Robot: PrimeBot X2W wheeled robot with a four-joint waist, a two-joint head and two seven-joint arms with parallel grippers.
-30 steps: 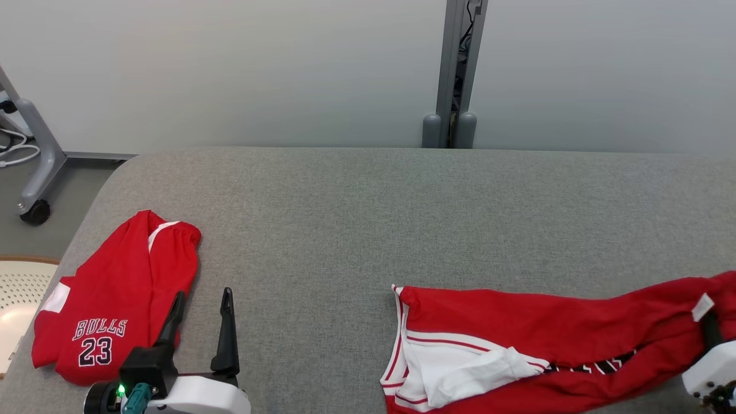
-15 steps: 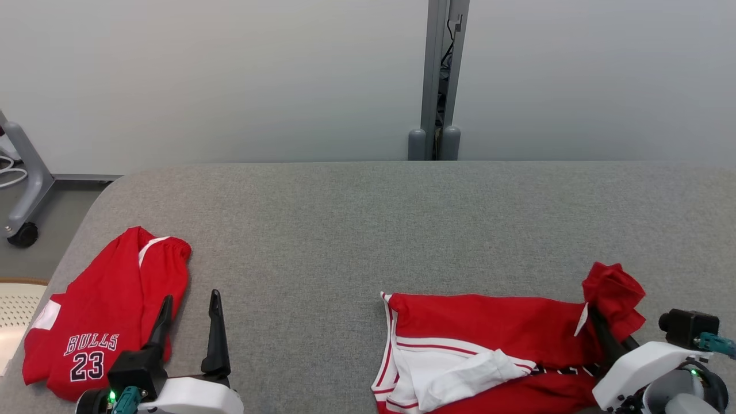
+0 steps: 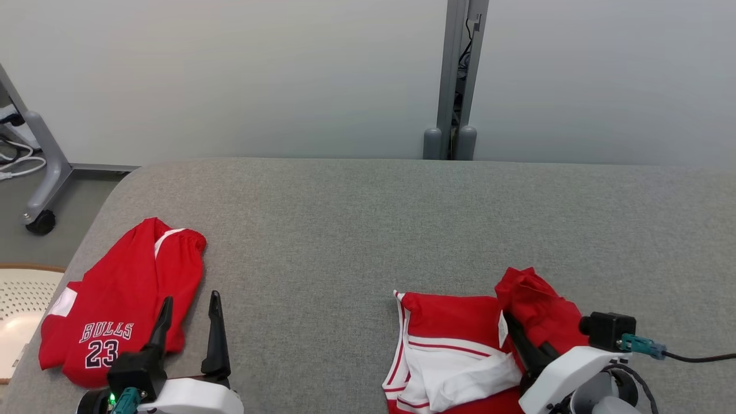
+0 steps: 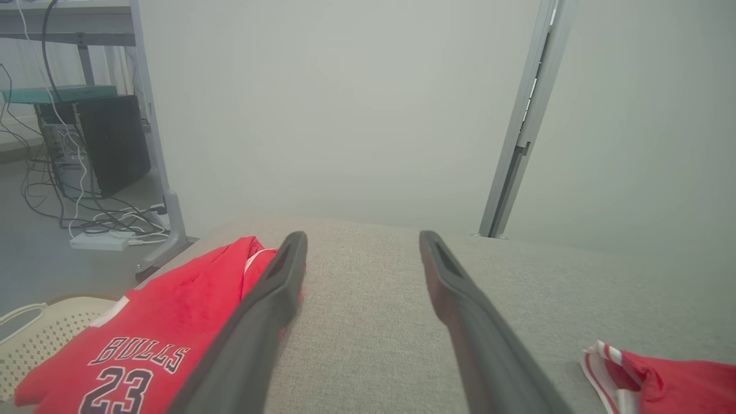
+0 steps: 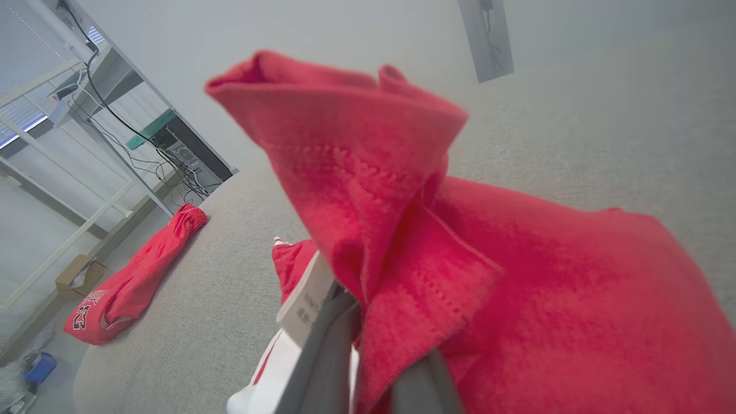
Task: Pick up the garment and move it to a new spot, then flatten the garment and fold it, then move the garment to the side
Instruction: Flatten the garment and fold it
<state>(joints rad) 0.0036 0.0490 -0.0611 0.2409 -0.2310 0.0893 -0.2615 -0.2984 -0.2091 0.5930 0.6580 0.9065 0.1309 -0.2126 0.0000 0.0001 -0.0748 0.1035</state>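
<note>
The right tool (image 3: 513, 330) is pinching a bunched red fold of the garment (image 3: 454, 315), its two dark fingers pressed together on the cloth beside a small white label (image 5: 305, 300). That gripped fold is standing up off the grey counter (image 3: 345, 230). The rest of the garment, red with white striped trim, is lying at the near right of the counter, partly doubled over itself. The left tool (image 3: 191, 299) is hovering at the near left, fingers spread wide with nothing between them. In the head view its left finger is crossing the edge of folded red shorts (image 3: 115, 287) printed BULLS 23, which are lying well apart from the garment.
</note>
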